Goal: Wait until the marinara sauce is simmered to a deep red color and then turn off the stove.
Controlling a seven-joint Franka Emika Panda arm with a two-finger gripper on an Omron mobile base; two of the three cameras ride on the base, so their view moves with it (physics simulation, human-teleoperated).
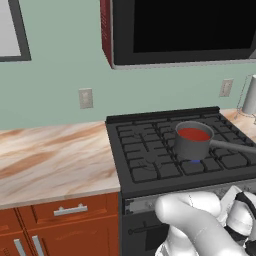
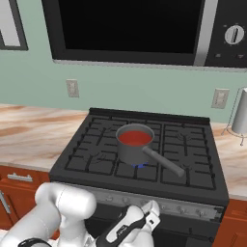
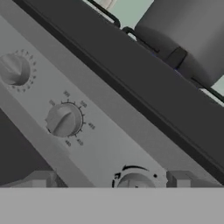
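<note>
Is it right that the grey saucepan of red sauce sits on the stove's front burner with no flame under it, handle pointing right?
Not quite: a small blue flame burns under the saucepan, as the right base view shows. The rest holds: red marinara sauce inside, on the stove, handle pointing right.

Place: a home kitchen.
Cooking: black gas stove (image 2: 144, 164), saucepan (image 2: 134, 144) on a grate.
Overhead: microwave (image 2: 144, 29).
Surroundings: marble-look counter (image 1: 50, 160), wooden drawers (image 1: 70, 212), wall outlets (image 1: 85, 98).
</note>
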